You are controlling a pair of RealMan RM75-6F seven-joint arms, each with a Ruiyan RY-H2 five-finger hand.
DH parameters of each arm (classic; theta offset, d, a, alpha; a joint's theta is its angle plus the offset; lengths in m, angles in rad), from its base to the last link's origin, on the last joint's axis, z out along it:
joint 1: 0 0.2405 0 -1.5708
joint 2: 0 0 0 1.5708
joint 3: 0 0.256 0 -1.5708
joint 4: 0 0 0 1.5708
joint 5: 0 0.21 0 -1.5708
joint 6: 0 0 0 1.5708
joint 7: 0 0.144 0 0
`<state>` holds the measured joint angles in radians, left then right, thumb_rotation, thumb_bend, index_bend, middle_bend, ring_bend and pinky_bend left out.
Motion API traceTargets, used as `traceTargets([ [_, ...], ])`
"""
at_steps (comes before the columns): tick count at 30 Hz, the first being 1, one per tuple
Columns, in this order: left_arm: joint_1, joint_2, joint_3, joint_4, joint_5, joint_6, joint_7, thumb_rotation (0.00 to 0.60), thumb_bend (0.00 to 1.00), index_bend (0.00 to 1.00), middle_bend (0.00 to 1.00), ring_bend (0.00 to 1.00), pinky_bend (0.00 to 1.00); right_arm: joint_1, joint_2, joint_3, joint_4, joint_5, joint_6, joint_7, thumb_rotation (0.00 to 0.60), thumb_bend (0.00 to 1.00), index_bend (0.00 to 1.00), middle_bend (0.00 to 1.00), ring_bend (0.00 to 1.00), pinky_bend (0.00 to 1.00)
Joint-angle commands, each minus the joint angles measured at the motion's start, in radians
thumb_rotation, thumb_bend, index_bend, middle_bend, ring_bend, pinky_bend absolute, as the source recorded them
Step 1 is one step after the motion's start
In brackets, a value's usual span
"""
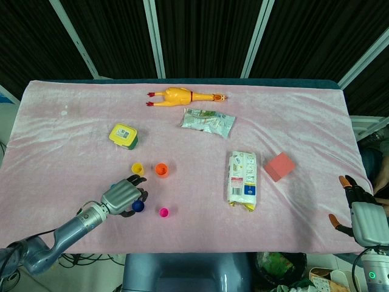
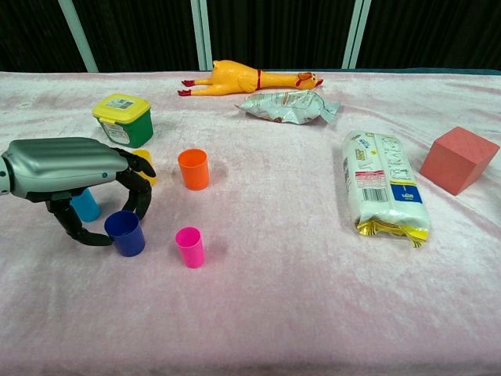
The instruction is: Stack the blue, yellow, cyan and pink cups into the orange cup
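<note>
Beside the pink cup point(image 2: 189, 247), an upright dark-blue cup point(image 2: 125, 233), left hand point(image 2: 66, 168) curled loosely around it, grip unclear.

Table cloth point(image 2: 274, 313): pink, plush, velvety nap, matt, creased and mottled across the whole frame.

Cups, lower left: orange cup point(image 2: 193, 169), blue cup point(image 2: 125, 233), pink cup point(image 2: 189, 247), cyan cup point(image 2: 84, 206), all smooth plastic with a dull sheen. Yellow cup point(image 1: 138, 168) looks the same.

Left hand point(image 2: 66, 168): back shell smooth brushed-grey metal or metallic plastic, cannot tell which; fingers point(image 2: 138, 188) black, matt.

Tub point(image 2: 124, 120), upper left: green plastic, yellow lid, paper label.

Chicken point(image 2: 250, 80), top centre: smooth rubbery, slight gloss.

Foil bag point(image 2: 286, 107): crinkled, shiny.

Packet point(image 2: 383, 184), right: glossy plastic film.

Block point(image 2: 458, 160), far right: red, matt, faintly grainy.
</note>
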<state>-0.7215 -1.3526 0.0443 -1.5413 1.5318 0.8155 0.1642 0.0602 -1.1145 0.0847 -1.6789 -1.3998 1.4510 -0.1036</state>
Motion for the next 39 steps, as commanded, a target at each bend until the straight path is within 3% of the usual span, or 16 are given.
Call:
traceTargets([
  [1, 0.000, -0.001, 0.002, 0.002, -0.001, 0.000, 0.000, 0.600, 0.25, 0.45, 0.51, 0.11, 0.14, -0.001, 0.000, 0.000, -0.001, 0.000, 0.001, 0.000, 0.600, 0.19, 0.06, 0.06, 0.16, 0.23],
  [16, -0.002, -0.003, 0.006, 0.010, -0.009, 0.003, -0.005, 0.600, 0.25, 0.45, 0.51, 0.11, 0.14, 0.000, -0.002, 0.000, 0.001, -0.001, 0.002, -0.005, 0.600, 0.19, 0.06, 0.06, 0.16, 0.23],
  [23, 0.001, 0.013, -0.011, -0.013, 0.010, 0.052, -0.042, 0.600, 0.25, 0.45, 0.51, 0.11, 0.14, 0.001, 0.000, -0.002, 0.005, -0.007, 0.002, -0.002, 0.600, 0.19, 0.06, 0.06, 0.16, 0.23],
  [29, -0.029, 0.055, -0.063, -0.044, -0.009, 0.055, -0.044, 0.600, 0.25, 0.45, 0.50, 0.11, 0.14, 0.001, 0.000, 0.002, 0.005, 0.002, 0.000, -0.001, 0.600, 0.19, 0.06, 0.06, 0.16, 0.23],
  [31, -0.049, 0.054, -0.102, -0.041, -0.038, 0.050, -0.051, 0.600, 0.25, 0.45, 0.50, 0.11, 0.14, 0.002, -0.001, 0.002, 0.004, 0.002, -0.002, -0.005, 0.600, 0.19, 0.06, 0.06, 0.16, 0.23],
  [36, -0.106, 0.006, -0.181, 0.040, -0.118, 0.007, -0.095, 0.600, 0.25, 0.45, 0.50, 0.11, 0.14, 0.001, -0.002, -0.001, 0.004, -0.002, 0.001, -0.012, 0.600, 0.19, 0.06, 0.06, 0.16, 0.23],
  [39, -0.132, -0.027, -0.196, 0.084, -0.141, -0.023, -0.115, 0.600, 0.25, 0.46, 0.50, 0.11, 0.14, 0.001, -0.001, 0.000, 0.004, 0.002, -0.001, -0.009, 0.600, 0.19, 0.06, 0.06, 0.16, 0.23],
])
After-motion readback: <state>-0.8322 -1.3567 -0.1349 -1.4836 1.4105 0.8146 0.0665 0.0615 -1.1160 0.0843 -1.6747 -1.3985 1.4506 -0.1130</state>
